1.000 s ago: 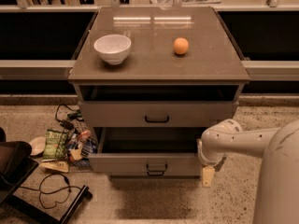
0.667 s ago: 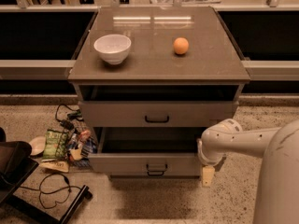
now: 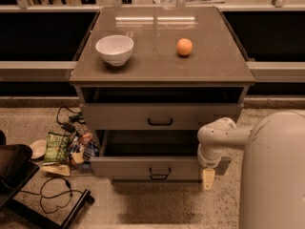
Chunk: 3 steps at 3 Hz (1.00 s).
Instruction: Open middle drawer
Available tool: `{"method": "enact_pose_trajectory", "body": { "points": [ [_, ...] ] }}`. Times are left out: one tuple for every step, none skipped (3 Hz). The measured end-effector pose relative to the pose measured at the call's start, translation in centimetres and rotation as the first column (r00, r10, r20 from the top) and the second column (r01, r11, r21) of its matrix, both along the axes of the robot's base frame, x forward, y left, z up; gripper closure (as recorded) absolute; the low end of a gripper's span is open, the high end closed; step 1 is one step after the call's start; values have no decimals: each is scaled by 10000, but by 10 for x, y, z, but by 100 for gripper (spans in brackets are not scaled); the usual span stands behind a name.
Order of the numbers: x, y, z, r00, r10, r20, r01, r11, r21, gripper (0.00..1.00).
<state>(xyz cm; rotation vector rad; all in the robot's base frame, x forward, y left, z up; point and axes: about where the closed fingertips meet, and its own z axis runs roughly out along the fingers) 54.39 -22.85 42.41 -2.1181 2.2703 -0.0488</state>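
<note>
The grey cabinet [image 3: 162, 61] has three drawers. The middle drawer [image 3: 128, 167] is pulled out well beyond the others, and its shadowed interior [image 3: 150, 143] shows. Its black bar handle [image 3: 160, 170] is at the centre of the front. The top drawer [image 3: 119, 116] stands out a little, with a dark gap above it. Only the handle [image 3: 160, 177] of the bottom drawer shows beneath. My gripper [image 3: 208, 178] hangs at the end of the white arm [image 3: 221, 135], just off the right end of the middle drawer's front and pointing down toward the floor.
A white bowl [image 3: 115, 49] and an orange [image 3: 184, 46] sit on the cabinet top. Snack bags, a plate and cables [image 3: 59, 149] lie on the floor to the left, by a black stand [image 3: 19, 175]. My white body [image 3: 276, 175] fills the lower right.
</note>
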Motion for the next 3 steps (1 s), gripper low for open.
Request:
{"method": "enact_pose_trajectory", "body": {
  "points": [
    [-2, 0, -1, 9999, 4, -117, -4, 10000, -54, 0],
    [-10, 0, -7, 9997, -1, -245, 3, 10000, 91, 19],
    [-32, -2, -18, 9981, -112, -600, 136, 9991, 399, 50]
  ]
}}
